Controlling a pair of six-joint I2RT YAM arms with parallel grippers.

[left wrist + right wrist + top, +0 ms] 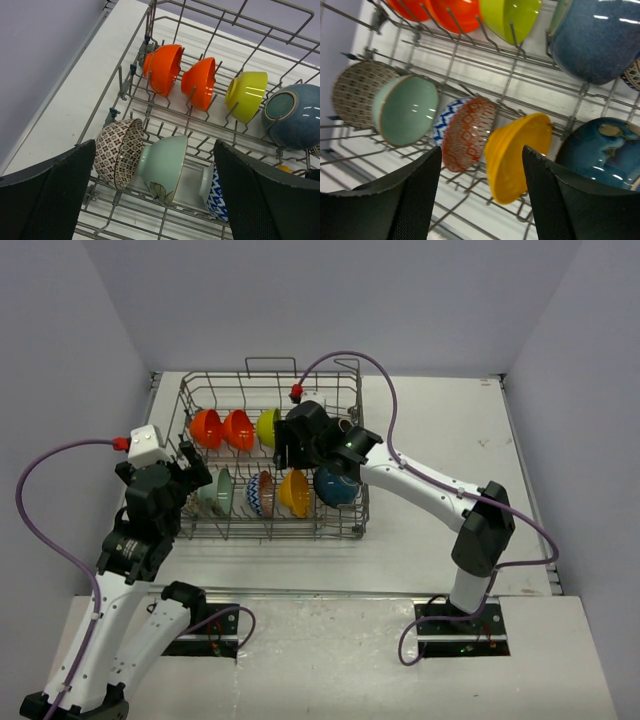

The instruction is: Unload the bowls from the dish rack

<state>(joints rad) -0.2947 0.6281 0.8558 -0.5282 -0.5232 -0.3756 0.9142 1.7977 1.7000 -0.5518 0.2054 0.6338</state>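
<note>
The grey wire dish rack [268, 532] is seen whole only in the top view. It stands at centre frame on the white table [440, 540], with a handle loop at its upper edge. All bowls are held on edge between its upright tines.

The left gripper [154, 150] is shown spread, with nothing between its black textured fingers [45, 200]. The left wrist view resolves the brown lattice-patterned bowl [117, 152] at lower left, just beside a glossy pale green bowl [165, 167]. Two orange-red bowls [165, 67] and a lime bowl [246, 95] are lined along the upper row.

The right gripper [481, 150] is likewise spread and empty. Its view alone resolves the stepped wall of the yellow bowl [515, 155] at lower centre and the mottled glaze of the dark blue bowl [605, 150] at lower right.
</note>
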